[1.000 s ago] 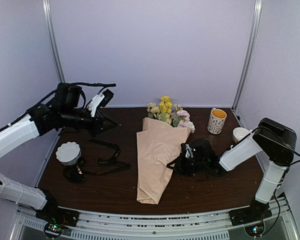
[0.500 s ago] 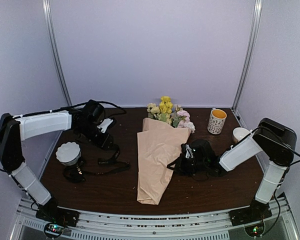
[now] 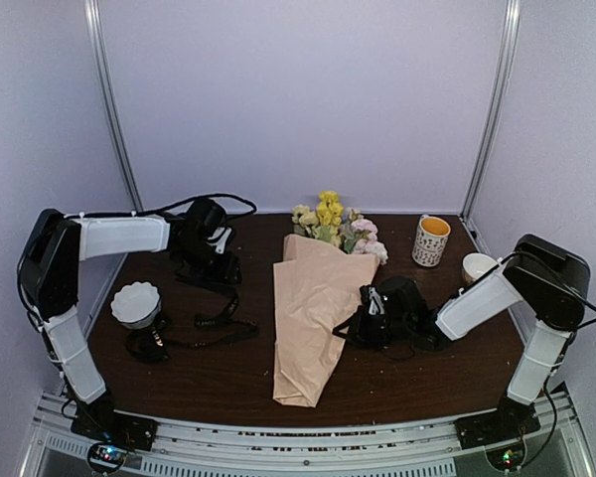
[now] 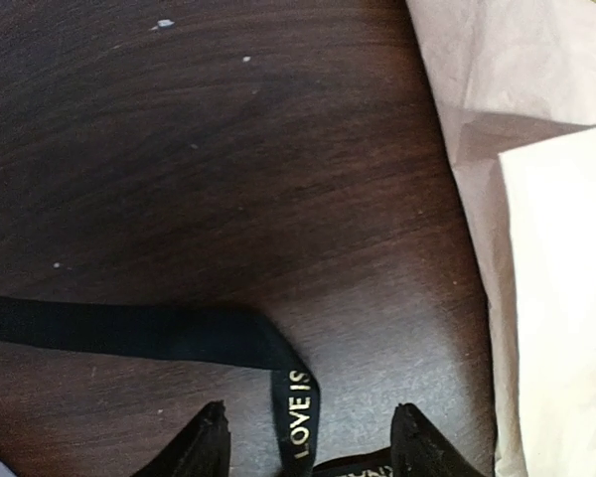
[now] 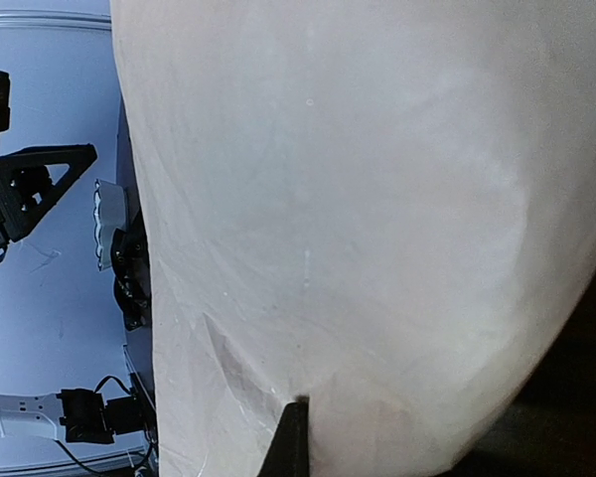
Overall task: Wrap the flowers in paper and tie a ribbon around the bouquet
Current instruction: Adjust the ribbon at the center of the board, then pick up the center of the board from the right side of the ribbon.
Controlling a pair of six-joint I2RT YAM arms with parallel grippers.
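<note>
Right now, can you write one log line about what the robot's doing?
left tool: open over ribbon | right tool: shut at bouquet edge | ribbon: on table, untied | bouquet: wrapped

Paper-cone bouquet (image 3: 313, 308) flat; black ribbon (image 4: 129, 333) nearby

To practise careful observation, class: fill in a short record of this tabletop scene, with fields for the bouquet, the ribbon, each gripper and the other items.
bouquet: paper cone lying flat on the table, flowers at its far, wide end
ribbon: black, loose on the table left of the bouquet, not tied
left gripper: open, ribbon lying between its fingertips
right gripper: shut, at the cone's right edge
other items: mug, white cup, white ribbed dish
</note>
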